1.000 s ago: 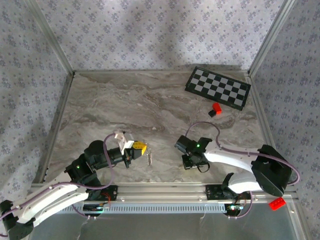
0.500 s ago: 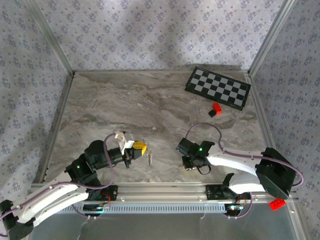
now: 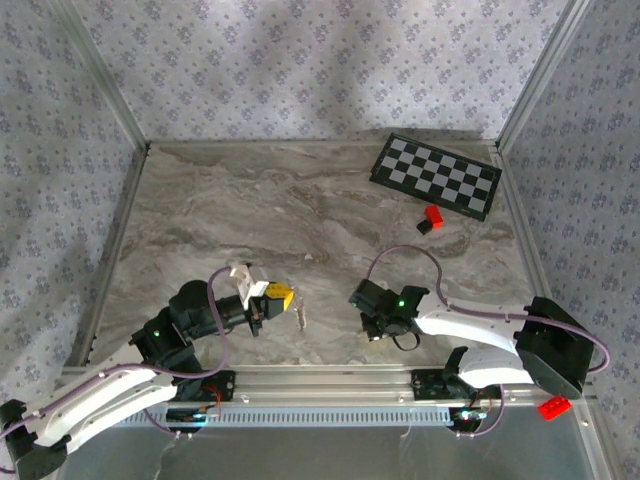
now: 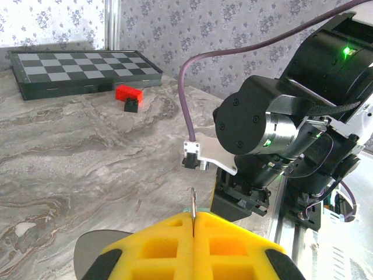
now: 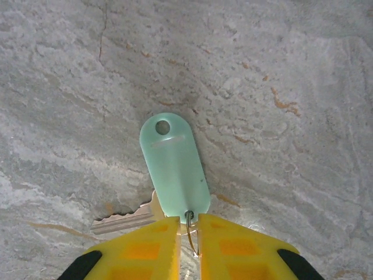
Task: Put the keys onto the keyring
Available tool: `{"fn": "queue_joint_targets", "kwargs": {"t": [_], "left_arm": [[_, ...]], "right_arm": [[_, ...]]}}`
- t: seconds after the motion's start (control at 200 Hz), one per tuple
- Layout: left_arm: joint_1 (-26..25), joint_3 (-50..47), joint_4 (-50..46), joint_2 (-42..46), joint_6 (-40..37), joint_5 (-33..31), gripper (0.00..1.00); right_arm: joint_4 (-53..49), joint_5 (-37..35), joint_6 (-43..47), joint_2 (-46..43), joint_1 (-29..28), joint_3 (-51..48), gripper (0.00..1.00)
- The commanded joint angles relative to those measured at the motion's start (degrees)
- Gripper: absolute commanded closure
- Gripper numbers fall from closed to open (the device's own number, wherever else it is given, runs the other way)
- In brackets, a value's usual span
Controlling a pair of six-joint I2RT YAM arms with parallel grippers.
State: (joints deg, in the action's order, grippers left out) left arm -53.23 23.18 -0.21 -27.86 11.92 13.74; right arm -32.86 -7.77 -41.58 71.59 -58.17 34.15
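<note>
Right wrist view: right jaws are closing around the wire loop of the mint-tagged key [image 5: 173, 166], which is lying against the marble desk [image 5: 280, 70], silver blade [image 5: 123, 221] pointing left. Left wrist view: left jaws are gripping the keyring [image 4: 192, 211] edge-on. Top view adds: its chain [image 3: 300, 316] is dangling from the left jaws, apart from the right jaws.

A checkerboard [image 3: 436, 176] lies flat in the far right corner of the marble-patterned bench [image 3: 250, 210]. A small red block [image 3: 434, 215] sits just on its near side, with a smaller black block [image 3: 424, 227] right beside it. Another red block [image 3: 552, 407] sits past the near right corner, and flowered wallpaper [image 3: 300, 70] covers the walls.
</note>
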Motion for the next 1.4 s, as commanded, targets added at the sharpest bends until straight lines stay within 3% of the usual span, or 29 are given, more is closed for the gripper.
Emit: {"fn": "queue_joint_targets", "kwargs": {"t": [0.0, 0.54, 0.845, 1.129, 1.394], "left_arm": [[0.3, 2.0, 1.6, 0.3, 0.4, 0.7, 1.0], [0.3, 1.7, 2.1, 0.9, 0.4, 0.6, 1.0], [0.3, 0.9, 2.2, 2.4, 0.3, 0.6, 1.0], [0.2, 0.1, 3.0, 3.0, 0.5, 0.8, 1.0], [0.1, -0.1, 3.2, 2.8, 0.6, 1.1, 1.0]], "right_arm": [[-1.3, -1.8, -0.5, -0.6, -0.3, -0.2, 0.84], [-8.7, -0.2, 0.5, 0.2, -0.2, 4.8, 1.0], [-24.1, 8.7, 5.0, 15.0, 3.4, 16.7, 1.0], [-28.0, 13.2, 14.5, 24.7, 8.1, 24.4, 1.0], [-27.7, 11.5, 18.0, 27.8, 10.7, 26.2, 0.98]]}}
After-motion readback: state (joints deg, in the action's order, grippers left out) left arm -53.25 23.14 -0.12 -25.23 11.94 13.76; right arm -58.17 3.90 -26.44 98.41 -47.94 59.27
